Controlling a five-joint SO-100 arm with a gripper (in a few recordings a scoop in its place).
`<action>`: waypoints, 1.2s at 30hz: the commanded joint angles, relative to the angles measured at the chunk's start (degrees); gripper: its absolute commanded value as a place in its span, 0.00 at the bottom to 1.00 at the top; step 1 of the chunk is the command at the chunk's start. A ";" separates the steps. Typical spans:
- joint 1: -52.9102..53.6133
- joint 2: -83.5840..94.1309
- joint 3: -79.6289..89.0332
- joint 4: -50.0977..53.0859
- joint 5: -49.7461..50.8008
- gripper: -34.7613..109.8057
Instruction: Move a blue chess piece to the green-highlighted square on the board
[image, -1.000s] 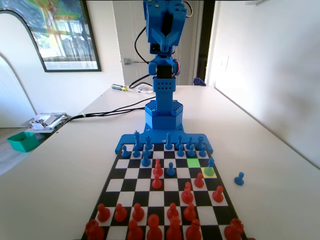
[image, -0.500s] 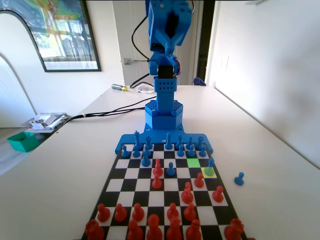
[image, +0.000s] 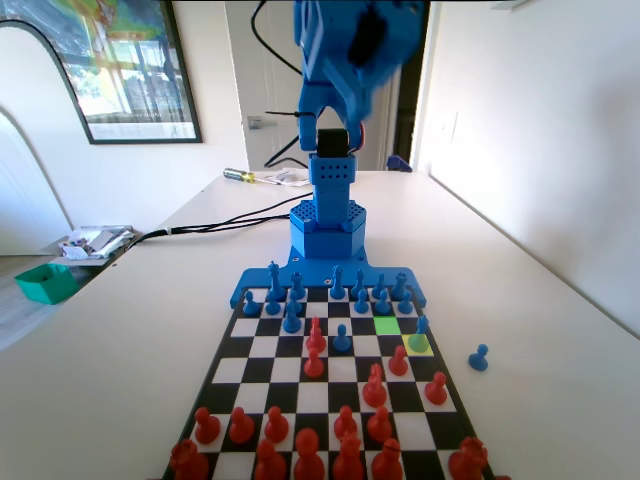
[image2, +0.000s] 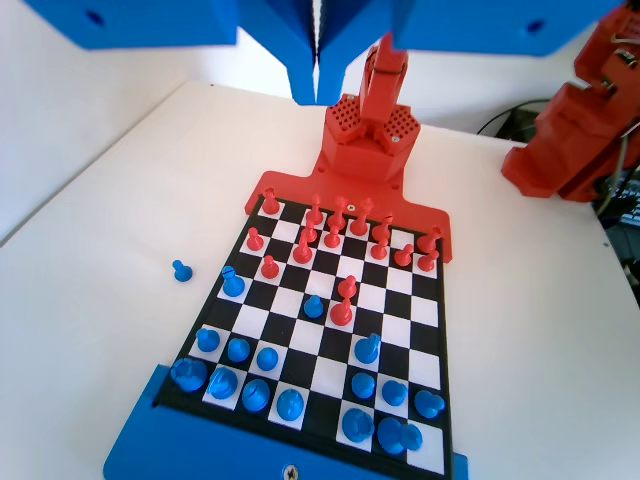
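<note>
Gripper (image2: 318, 92) hangs high over the board (image: 262, 347), its two jaws pressed together along a thin seam in the wrist view, with nothing between them. In the fixed view the arm's head is raised near the top edge of the picture and blurred, well above every piece.

From that closed tip, the blue chess piece (image2: 232, 282) that most likely matters lies below and to the left in the wrist view, on the board's left edge column, well apart from the jaws. In the fixed view the same piece (image: 420, 335) stands on the pale yellow square (image: 428, 349) at the board's right side. It stands upright, narrow top up and round base down, so its long axis is vertical and a grasp from above would suit it.

The green-highlighted square (image: 387, 325) is bare. It touches the yellow square corner to corner, one column to the left in the fixed view and one row nearer the blue arm. The carry is therefore short and diagonal.

A loose blue pawn (image: 479, 357) stands on the table (image: 120, 380) just off the board's right edge in the fixed view; it is the wrong target, I judge. Red pieces (image: 399, 361) stand close in front of the yellow square, so a descent has little spare room.
</note>
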 joint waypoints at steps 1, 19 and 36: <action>-1.76 -4.83 -2.37 -5.36 -0.88 0.25; -8.61 -22.06 8.61 -15.21 26.46 0.25; -14.94 -38.23 6.59 -26.54 31.11 0.32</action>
